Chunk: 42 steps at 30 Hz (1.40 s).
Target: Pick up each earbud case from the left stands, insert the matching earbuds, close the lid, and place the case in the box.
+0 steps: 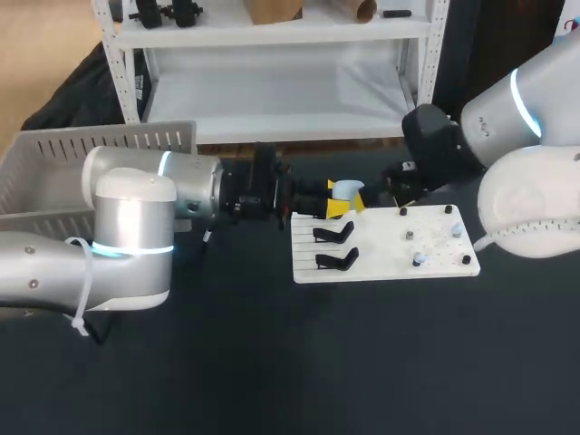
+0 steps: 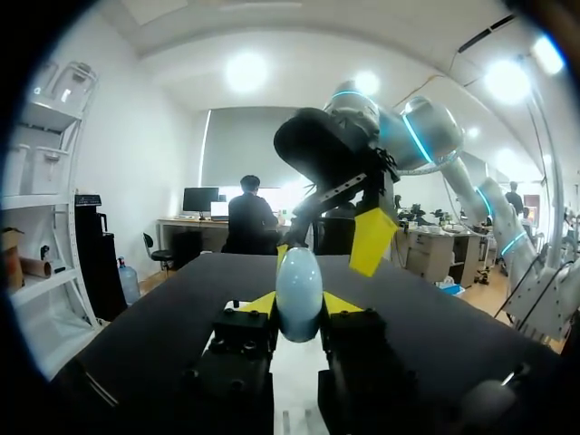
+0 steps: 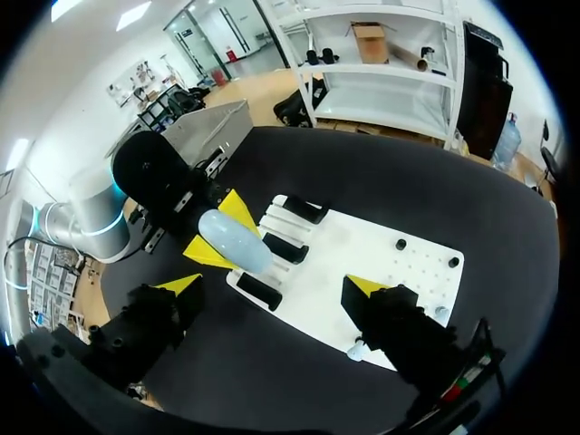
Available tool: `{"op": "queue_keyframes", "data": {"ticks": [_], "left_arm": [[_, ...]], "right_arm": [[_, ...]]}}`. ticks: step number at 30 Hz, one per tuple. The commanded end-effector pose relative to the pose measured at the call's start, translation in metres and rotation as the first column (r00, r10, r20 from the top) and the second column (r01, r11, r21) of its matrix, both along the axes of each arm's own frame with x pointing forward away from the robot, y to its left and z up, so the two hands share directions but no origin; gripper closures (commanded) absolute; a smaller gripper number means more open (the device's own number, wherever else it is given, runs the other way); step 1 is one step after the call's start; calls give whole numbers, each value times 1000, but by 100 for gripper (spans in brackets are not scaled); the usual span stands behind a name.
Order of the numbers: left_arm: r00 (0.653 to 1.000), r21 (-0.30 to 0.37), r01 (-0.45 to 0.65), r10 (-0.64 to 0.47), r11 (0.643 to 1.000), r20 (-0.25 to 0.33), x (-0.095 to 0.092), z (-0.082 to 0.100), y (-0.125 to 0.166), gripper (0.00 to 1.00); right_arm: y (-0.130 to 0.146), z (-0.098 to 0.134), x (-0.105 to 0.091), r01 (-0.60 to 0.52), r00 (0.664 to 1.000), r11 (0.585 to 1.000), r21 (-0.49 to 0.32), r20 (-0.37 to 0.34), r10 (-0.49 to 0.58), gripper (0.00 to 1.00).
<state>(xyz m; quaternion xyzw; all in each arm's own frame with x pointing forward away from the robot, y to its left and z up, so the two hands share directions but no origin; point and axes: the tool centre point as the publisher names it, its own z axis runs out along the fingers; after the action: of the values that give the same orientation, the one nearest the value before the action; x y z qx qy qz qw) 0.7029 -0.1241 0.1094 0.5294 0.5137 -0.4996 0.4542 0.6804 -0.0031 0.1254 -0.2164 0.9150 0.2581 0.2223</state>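
Observation:
My left gripper (image 1: pixel 342 202) is shut on a pale blue egg-shaped earbud case (image 1: pixel 348 189), held just above the back left corner of the white board (image 1: pixel 381 267). In the left wrist view the case (image 2: pixel 299 292) stands upright between the yellow fingertips (image 2: pixel 259 304). My right gripper (image 3: pixel 272 285) is wide open and holds nothing; it hovers over the board (image 3: pixel 381 258), facing the case (image 3: pixel 234 240). Three empty black stands (image 1: pixel 333 234) remain on the board's left half. Small earbuds (image 1: pixel 418 259) sit on pegs at its right half.
A grey slotted box (image 1: pixel 91 149) stands at the back left of the dark table (image 1: pixel 272 362). Black pegs (image 1: pixel 466 260) dot the board's right side. My right arm's body (image 1: pixel 530 208) looms over the right edge.

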Motion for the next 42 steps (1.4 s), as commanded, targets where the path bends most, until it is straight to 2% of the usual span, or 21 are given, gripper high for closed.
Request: {"op": "queue_keyframes", "data": {"ticks": [1,42], "left_arm": [[1000,-1,-7,7,1000,2,-2,0,0,100],[1000,-1,-7,7,1000,2,-2,0,0,100]], "right_arm": [[2,-1,3,2,1000,1000,1,0,-2,0],[6,-3,18,21,1000,1000,0,2,-21,0]]}}
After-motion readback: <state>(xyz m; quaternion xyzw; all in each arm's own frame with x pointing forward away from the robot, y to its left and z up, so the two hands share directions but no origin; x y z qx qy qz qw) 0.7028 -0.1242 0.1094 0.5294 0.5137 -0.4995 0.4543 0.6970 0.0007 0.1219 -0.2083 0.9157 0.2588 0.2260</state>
